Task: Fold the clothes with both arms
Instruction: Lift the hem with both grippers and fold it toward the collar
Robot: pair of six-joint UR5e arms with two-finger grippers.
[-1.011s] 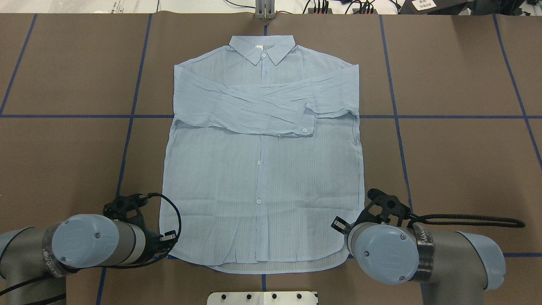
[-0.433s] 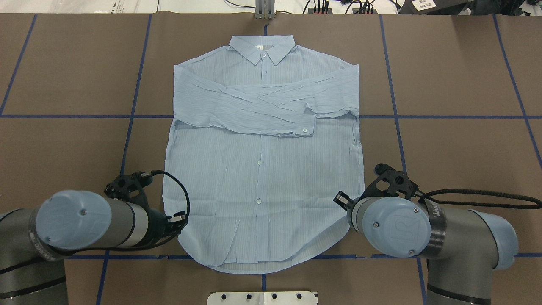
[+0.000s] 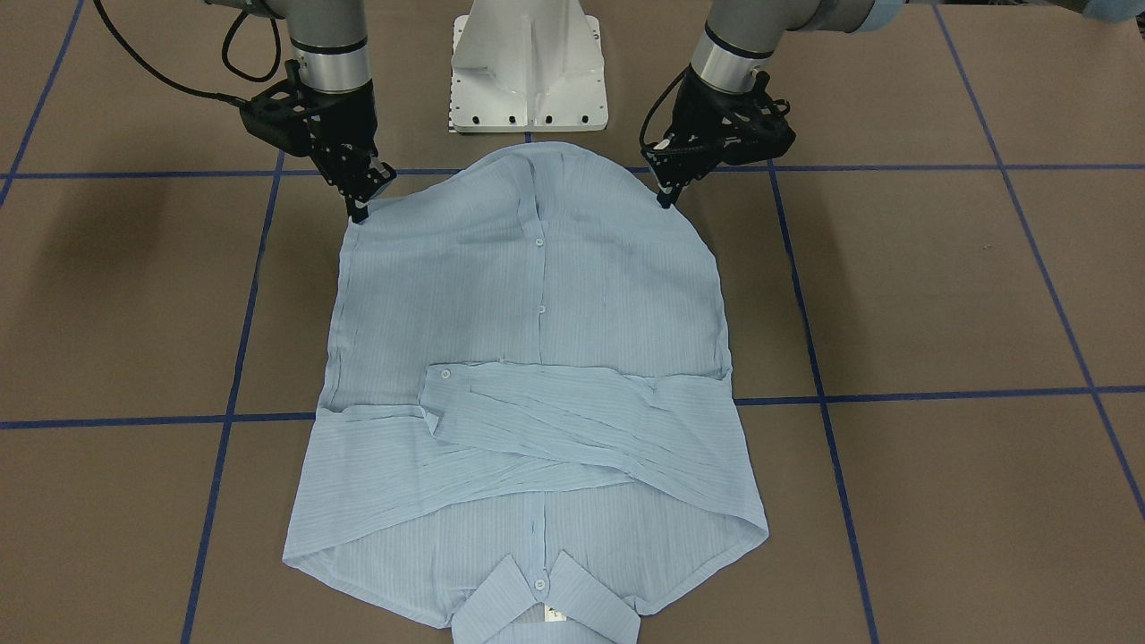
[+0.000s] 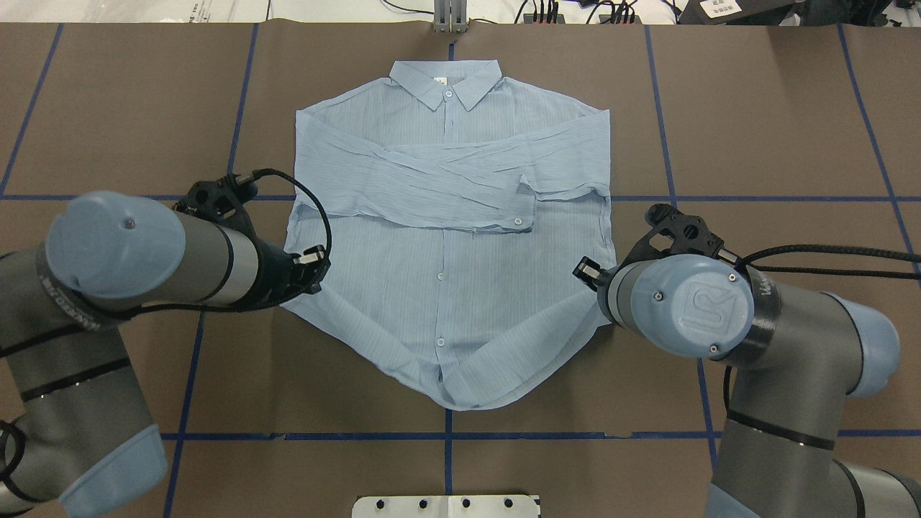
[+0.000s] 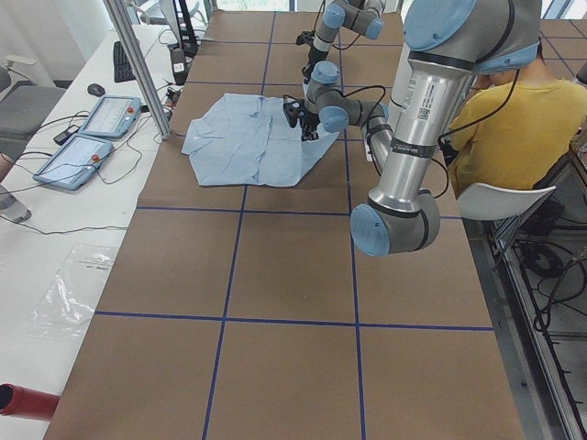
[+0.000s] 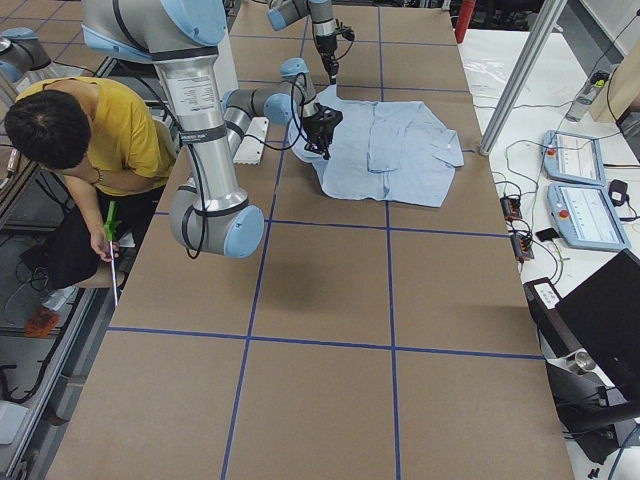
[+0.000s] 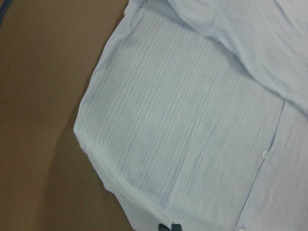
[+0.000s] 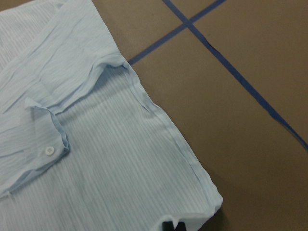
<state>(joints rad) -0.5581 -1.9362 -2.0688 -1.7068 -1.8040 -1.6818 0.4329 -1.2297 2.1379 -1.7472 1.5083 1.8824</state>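
The light blue shirt [image 4: 446, 237] lies front-up on the brown table, collar [image 4: 446, 80] at the far side and both sleeves folded across the chest. My left gripper [image 3: 665, 199] is shut on the hem corner on its side, and my right gripper [image 3: 359, 213] is shut on the other hem corner. Both corners are held a little above the table, so the lower hem [image 4: 450, 403] sags into a point between them. In each wrist view the fingertips [image 7: 169, 226] [image 8: 173, 224] pinch the fabric edge at the bottom of the picture.
Blue tape lines [image 4: 669, 198] divide the brown table top. The white pedestal base [image 3: 528, 63] stands behind the hem. A seated person in a yellow shirt [image 5: 514, 119] is beside the robot. Control tablets [image 5: 92, 137] and a metal post [image 5: 138, 64] stand at the far table edge.
Both grippers have moved away from the robot's base toward the collar, carrying the hem corners with them. The shirt's lower edge has pulled in from a wide flat hem to a point.
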